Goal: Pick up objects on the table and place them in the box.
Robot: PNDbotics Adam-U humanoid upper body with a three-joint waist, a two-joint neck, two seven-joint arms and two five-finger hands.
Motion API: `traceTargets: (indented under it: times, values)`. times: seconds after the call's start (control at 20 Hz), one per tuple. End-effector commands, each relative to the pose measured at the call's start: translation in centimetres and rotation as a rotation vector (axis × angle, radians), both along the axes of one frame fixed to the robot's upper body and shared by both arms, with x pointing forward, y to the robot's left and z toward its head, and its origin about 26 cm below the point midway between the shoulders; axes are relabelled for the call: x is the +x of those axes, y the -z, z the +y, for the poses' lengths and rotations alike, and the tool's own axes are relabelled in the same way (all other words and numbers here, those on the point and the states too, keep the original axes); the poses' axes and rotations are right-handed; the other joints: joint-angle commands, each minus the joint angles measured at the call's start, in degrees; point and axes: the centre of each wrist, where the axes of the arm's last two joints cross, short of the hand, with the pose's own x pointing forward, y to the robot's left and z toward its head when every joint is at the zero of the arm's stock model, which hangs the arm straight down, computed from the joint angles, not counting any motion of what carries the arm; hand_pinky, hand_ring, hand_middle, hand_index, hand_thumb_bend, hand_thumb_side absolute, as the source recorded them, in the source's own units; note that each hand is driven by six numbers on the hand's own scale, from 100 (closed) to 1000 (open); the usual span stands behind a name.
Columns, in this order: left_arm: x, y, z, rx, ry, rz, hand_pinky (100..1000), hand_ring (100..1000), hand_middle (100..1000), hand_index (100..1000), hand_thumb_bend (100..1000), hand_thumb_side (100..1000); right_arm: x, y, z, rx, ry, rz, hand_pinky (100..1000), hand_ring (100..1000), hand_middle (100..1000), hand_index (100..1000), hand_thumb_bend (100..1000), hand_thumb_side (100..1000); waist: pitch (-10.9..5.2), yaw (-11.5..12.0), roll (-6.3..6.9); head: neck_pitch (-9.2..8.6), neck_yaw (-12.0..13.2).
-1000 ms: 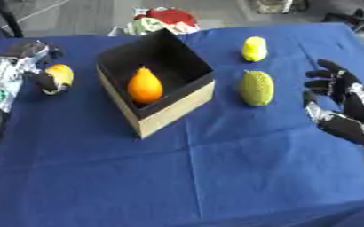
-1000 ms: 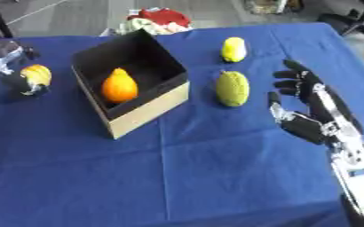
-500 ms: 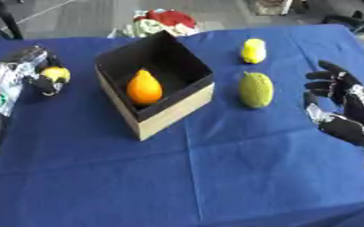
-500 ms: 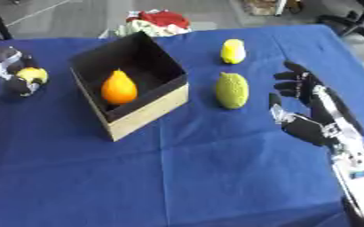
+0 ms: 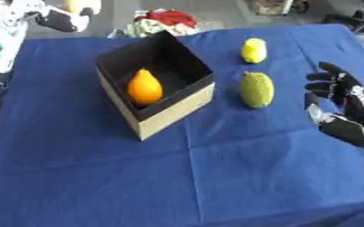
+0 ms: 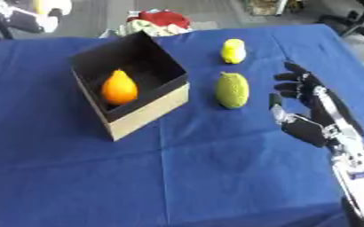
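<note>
Flanking the box [image 5: 169,104]: left hand [image 5: 57,15] clutching a yellow fruit [image 5: 75,4], right hand [image 6: 309,111] spread near green fruit [image 6: 231,90]

- Right robot hand [image 6: 308,116]: mostly black, built like a person's hand with slender, segmented fingers [image 6: 292,81] and a thumb.
- A blocky, glossy black palm section sits at the base of the fingers.
- Silver-grey metal parts show along the fingers and at the inner edge of the palm.
- Right forearm [image 6: 358,163]: pale silver-white casing below the wrist, with a small dark marking too blurred to read.
- Left robot hand [image 5: 61,13]: seen at the upper left corner, with white and silver shell pieces over black fingers.
- Left arm [image 5: 0,40]: a broad white casing with a small teal-green mark on it, and darker black parts beneath it along the edge.
</note>
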Motion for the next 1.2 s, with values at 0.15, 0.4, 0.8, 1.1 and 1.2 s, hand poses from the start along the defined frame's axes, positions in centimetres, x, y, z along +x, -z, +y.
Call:
traceTargets:
  times: [0.15, 0.4, 0.8, 1.1, 1.2]
  values:
    - [0.7, 2.6, -3.5, 0.089, 0.104, 0.112, 758, 672, 654, 803, 529, 194, 0.2, -0.9, -0.2, -0.008, -0.004, -0.023, 822, 795, 792, 965, 174, 134, -1.01, -0.25, -0.30, -0.38, 0.18]
    - [0.5, 4.0, -2.7, 0.082, 0.130, 0.120, 818, 793, 788, 914, 786, 541, 0.5, -1.7, -0.8, -0.031, 0.017, -0.045, 823, 795, 792, 965, 105, 198, -0.99, 0.20, -0.45, -0.54, -0.50]
    - [-5.6, -0.9, 1.3, -0.277, 0.230, -0.082, 773, 731, 714, 847, 743, 437, 2.1, -7.0, -3.3, -0.334, 0.008, -0.114, 832, 807, 806, 960, 215, 100, -2.23, 3.46, -0.20, 0.42, -2.77]
    - [-10.1, 1.4, 4.5, -0.539, 0.173, -0.027, 750, 711, 689, 831, 714, 412, 4.9, -9.4, -3.6, -0.814, -0.181, 0.037, 871, 869, 870, 957, 294, 100, -3.35, 6.85, -0.46, 1.18, -5.53]
    - [-10.9, 2.9, 5.3, -0.606, 0.139, 0.004, 745, 707, 683, 827, 712, 413, 6.1, -8.9, -3.7, -0.948, -0.216, 0.123, 885, 895, 894, 960, 338, 100, -3.59, 7.69, -0.52, 1.39, -6.24]
